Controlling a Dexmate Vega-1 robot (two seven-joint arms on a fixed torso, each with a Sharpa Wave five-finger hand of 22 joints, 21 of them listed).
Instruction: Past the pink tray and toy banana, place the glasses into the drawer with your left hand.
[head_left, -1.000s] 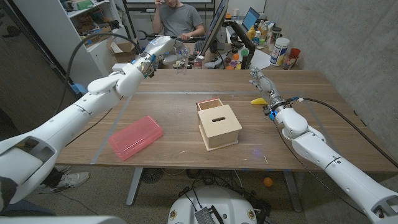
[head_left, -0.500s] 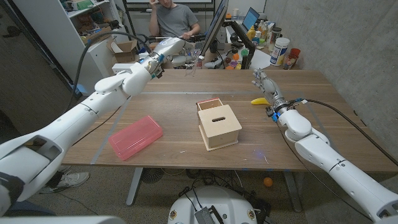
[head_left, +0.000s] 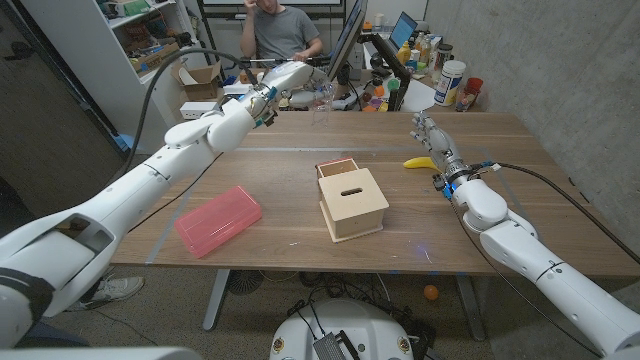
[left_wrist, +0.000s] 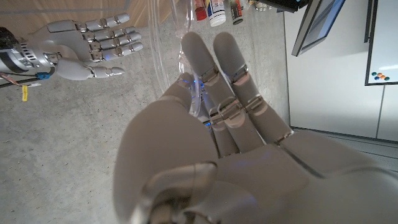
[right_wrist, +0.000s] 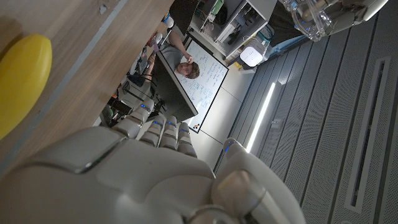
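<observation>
Left robot hand (head_left: 290, 74) above the surface's far edge, fingers closed around clear transparent glasses (head_left: 320, 98); right robot hand (head_left: 428, 133) empty, fingers apart.

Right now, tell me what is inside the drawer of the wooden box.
The drawer of the wooden box is pulled out at the box's far side. Its visible pinkish interior shows nothing in it. The part under the box's slotted top is hidden. The left hand holds the clear glasses above the table's far edge.

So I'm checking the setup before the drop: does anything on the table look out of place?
Nothing looks spilled or damaged. The wooden box sits slightly askew to the table edge, its drawer open at the far side. The left hand holds the clear glasses above the far edge.
</observation>
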